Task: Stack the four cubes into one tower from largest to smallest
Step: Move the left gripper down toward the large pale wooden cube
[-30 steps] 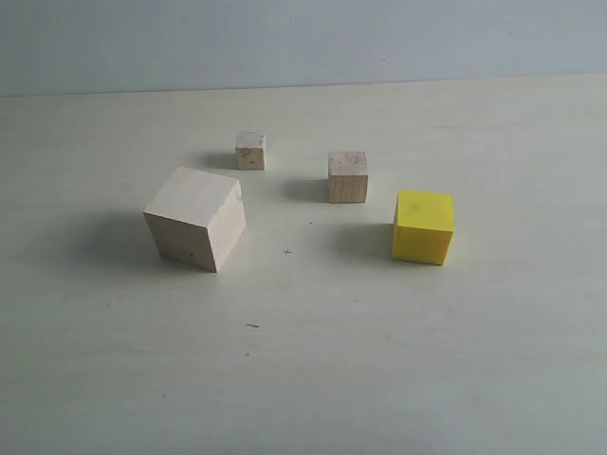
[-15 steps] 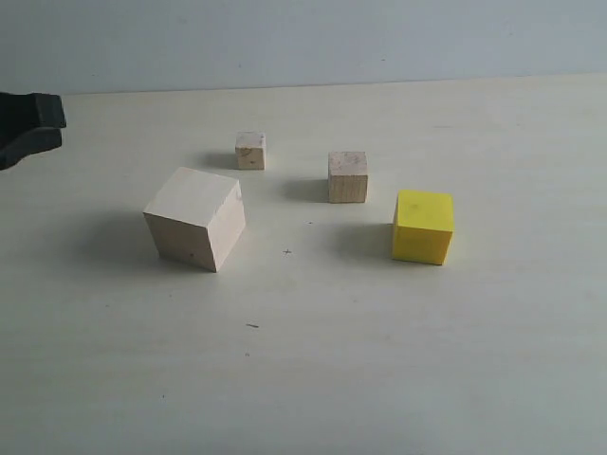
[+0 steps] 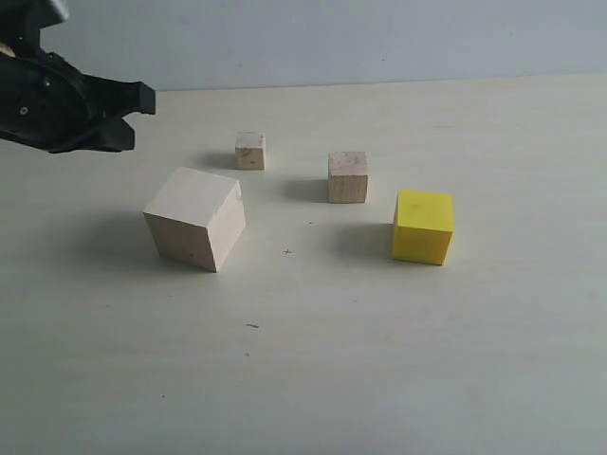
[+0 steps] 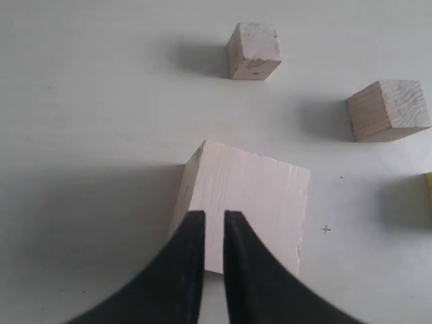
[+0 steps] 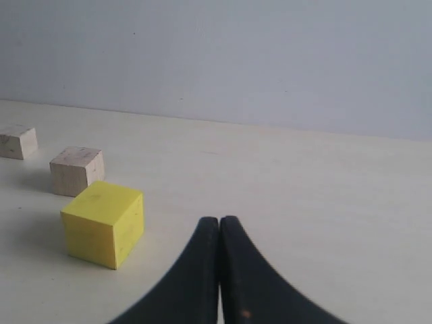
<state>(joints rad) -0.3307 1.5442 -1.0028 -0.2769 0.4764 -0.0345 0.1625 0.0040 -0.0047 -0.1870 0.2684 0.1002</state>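
as nothing is stacked yet, the left pincer [image 4: 214,217], barely parted, hangs near the large pale wooden cube [image 4: 251,189], presumably the base.

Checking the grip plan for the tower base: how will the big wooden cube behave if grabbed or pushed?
The big wooden cube looks solid, so it probably won't flex when squeezed. Its bare flat faces likely grip well. Resting flat on the table, it should slide rather than roll or tip when pushed.
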